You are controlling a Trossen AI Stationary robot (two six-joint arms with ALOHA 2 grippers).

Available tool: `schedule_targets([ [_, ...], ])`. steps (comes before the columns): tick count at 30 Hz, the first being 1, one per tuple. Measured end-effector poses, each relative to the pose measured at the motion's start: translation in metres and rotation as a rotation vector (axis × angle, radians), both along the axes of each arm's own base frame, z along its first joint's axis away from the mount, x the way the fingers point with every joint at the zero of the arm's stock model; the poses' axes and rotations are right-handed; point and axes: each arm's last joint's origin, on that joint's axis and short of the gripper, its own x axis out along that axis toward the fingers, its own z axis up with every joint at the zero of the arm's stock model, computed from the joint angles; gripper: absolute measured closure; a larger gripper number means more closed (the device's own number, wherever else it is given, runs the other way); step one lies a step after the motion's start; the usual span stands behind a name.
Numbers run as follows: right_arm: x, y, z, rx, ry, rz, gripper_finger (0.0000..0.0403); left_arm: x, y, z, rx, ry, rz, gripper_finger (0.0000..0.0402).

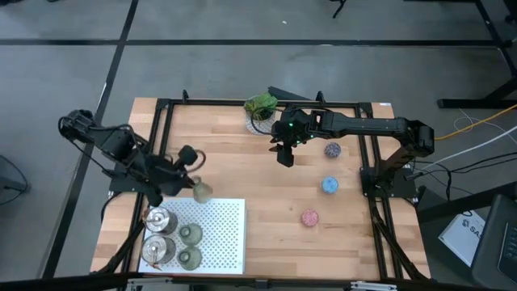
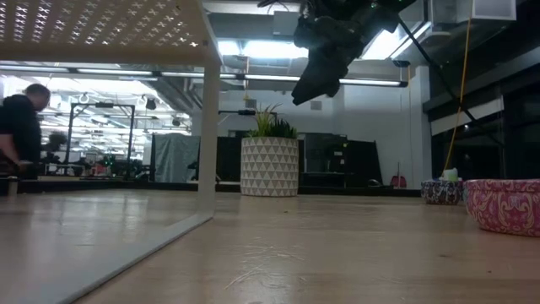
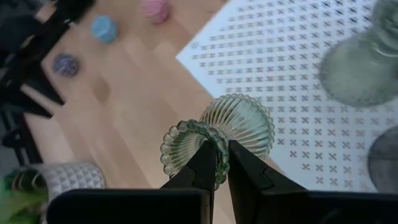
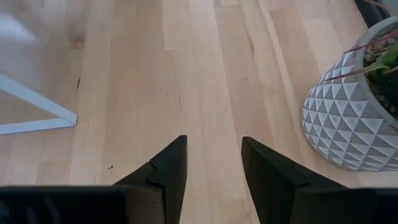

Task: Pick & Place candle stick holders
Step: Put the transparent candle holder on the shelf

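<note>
The left gripper (image 3: 217, 163) pinches the frilly rim of an olive-grey holder (image 1: 201, 191), high above the middle of the white tray's far edge. On the tray stand two silver holders (image 1: 159, 234) and two more olive-grey ones (image 1: 191, 246). The right gripper (image 1: 284, 153) hangs over bare wood with its fingers apart, holding nothing (the plant (image 1: 260, 105) is at its eleven o'clock). The purple (image 1: 333, 149), blue (image 1: 330, 184) and pink (image 1: 310, 217) holders sit at the tray's two o'clock, probably untouched.

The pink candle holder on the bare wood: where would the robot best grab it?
Probably from straight above, jaws closing across the round rim of the pink holder. It sits upright like a small bowl, apart from the blue holder, so both sides are free. The open right gripper hangs nearest.
</note>
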Motion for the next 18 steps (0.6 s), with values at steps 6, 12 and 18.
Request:
schedule_targets([
  [6,0.0,0.0,0.0,0.0,0.0,0.0,0.0249,0.0,-0.019,-0.006,0.045,0.026,-0.101,0.0385],
  [12,0.0,0.0,0.0,0.001,-0.001,-0.006,0.0249,-0.011,-0.034,-0.006,0.111,0.008,-0.212,0.0385],
  [18,0.0,0.0,0.0,0.02,-0.005,-0.027,0.0249,-0.023,-0.041,-0.011,0.11,0.064,-0.246,0.0385],
])
